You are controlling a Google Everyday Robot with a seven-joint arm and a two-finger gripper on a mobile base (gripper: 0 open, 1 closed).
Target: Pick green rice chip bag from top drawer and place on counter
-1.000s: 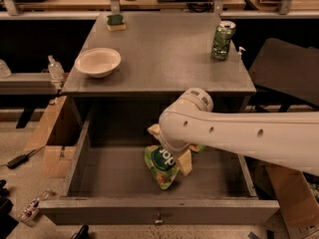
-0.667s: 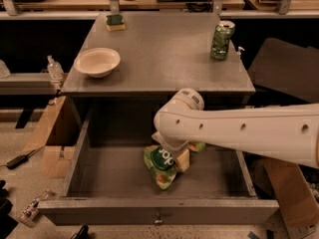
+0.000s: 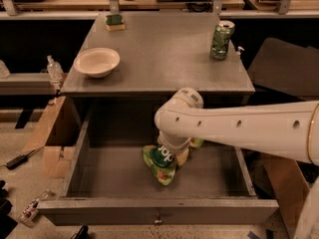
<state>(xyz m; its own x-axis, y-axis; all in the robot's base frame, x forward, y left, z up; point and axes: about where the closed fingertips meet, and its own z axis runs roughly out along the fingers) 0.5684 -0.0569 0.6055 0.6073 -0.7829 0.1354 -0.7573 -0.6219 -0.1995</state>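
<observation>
**Task status**

1. The counter (image 3: 159, 59) does not yet hold the bag. Placement is not done.
2. The top drawer (image 3: 109, 176) stands pulled open below the counter.
3. The arm (image 3: 239, 128) reaches in from the right, over the drawer.
4. The gripper (image 3: 173, 144) sits at the top of the green rice chip bag (image 3: 162, 161), under the wrist. Whether it grips the bag cannot be told.
5. The bag lies on the drawer floor, near the middle.

Judgement: the grasp stage is in hand. The lift, the transfer and the release on the counter are left.

**Item count**

- Counter: one
- Drawer: one
- Arm: one
- Chip bag: one
- Bowl (image 3: 96, 61): one, on the counter
- Drink can (image 3: 221, 34): one, on the counter
- Sponge (image 3: 115, 22): one, on the counter
</observation>
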